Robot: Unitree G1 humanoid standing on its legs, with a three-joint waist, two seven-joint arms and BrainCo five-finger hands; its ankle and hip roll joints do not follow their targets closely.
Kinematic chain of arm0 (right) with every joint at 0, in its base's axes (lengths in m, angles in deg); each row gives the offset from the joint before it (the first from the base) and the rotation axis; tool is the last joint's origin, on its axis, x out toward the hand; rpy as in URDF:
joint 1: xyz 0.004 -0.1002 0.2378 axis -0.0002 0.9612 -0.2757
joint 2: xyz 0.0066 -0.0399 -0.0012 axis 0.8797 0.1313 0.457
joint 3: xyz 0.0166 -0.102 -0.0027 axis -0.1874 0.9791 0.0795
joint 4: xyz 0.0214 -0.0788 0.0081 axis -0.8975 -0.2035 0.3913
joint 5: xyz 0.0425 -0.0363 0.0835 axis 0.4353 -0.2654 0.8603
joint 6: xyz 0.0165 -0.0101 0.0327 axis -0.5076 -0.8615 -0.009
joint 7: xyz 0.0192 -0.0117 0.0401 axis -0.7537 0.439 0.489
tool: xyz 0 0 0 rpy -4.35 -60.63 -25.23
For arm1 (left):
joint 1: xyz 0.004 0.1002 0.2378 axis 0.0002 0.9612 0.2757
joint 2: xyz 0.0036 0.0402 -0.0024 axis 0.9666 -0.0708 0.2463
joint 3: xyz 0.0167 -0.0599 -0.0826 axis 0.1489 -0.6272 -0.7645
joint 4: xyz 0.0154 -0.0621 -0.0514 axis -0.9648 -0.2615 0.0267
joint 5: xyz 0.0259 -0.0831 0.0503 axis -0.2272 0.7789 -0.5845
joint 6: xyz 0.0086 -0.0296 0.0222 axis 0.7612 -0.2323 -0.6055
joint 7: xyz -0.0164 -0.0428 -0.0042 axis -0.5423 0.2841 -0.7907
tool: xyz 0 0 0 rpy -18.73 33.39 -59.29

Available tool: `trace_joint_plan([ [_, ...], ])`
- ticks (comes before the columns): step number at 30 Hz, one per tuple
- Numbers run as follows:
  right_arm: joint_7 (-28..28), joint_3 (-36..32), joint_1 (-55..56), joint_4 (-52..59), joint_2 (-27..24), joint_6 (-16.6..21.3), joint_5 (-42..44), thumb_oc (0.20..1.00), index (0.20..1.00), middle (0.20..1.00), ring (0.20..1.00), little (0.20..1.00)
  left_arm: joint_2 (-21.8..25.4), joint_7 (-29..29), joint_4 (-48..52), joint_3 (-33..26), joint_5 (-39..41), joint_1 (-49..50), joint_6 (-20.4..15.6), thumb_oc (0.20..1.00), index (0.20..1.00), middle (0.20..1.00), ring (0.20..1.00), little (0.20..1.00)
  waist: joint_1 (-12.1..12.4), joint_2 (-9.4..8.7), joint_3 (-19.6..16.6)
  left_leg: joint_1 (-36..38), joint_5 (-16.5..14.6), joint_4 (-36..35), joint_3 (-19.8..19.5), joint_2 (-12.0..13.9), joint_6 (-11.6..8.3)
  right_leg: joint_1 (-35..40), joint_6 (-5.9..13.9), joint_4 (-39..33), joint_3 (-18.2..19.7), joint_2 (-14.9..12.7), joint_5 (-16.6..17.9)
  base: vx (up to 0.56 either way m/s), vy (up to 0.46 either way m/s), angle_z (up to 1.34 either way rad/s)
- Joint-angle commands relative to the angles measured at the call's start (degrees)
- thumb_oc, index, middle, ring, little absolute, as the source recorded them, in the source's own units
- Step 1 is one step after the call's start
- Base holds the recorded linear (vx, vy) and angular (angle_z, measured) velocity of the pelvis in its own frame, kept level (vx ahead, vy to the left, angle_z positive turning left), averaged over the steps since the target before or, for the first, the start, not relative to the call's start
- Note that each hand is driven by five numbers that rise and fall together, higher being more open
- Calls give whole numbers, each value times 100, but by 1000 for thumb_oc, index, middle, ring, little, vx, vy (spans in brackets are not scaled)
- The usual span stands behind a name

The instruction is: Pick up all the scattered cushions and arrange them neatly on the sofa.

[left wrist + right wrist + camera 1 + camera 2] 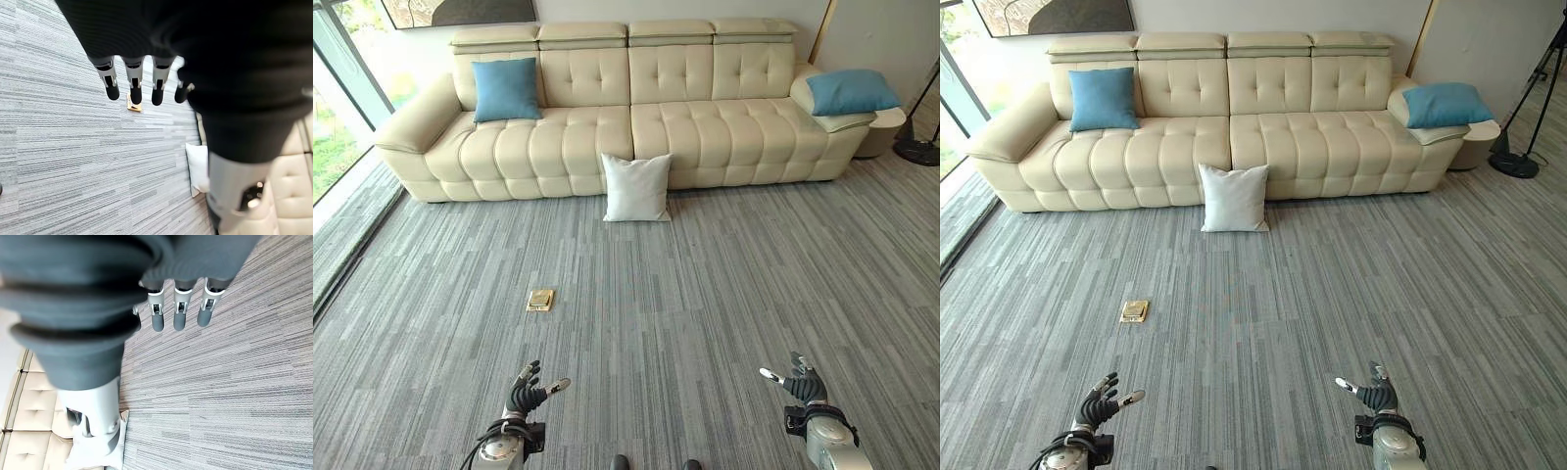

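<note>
Nearest on the grey carpet (724, 294), left hand (527, 394) and right hand (800, 384) both relaxed and empty, small brass floor plate (540, 300) between them and the sofa (636, 127), white cushion (637, 187) leaning against the sofa front, blue cushion (506, 89) on its left seat, second blue cushion (851, 92) on its right armrest, black stand (920, 147) beyond that end.

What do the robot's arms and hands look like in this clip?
Both arms are silver-grey. The left hand and right hand have silver fingers with dark tips and a thumb, with a dark ribbed cover over the back and wrist.
</note>
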Motion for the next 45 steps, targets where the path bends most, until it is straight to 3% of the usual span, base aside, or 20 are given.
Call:
trace_joint_plan([
  [1,-41,93,-342,-154,-108,146,-114,1000,1000,1000,1000,1000,114,-45,-202,128,122,-306,-157,1000,1000,1000,1000,1000,28,-109,-43,126,-360,-4,358,290,-410,71,508,5,-315,-295,-519,0,0,0],
  [45,37,202,-291,95,-43,72,-66,1000,1000,1000,1000,1000,219,6,-81,-41,60,-154,-18,1000,1000,1000,1000,1000,141,-147,191,131,-507,-4,282,224,-338,89,541,5,-400,-311,-617,15,4,1],
])
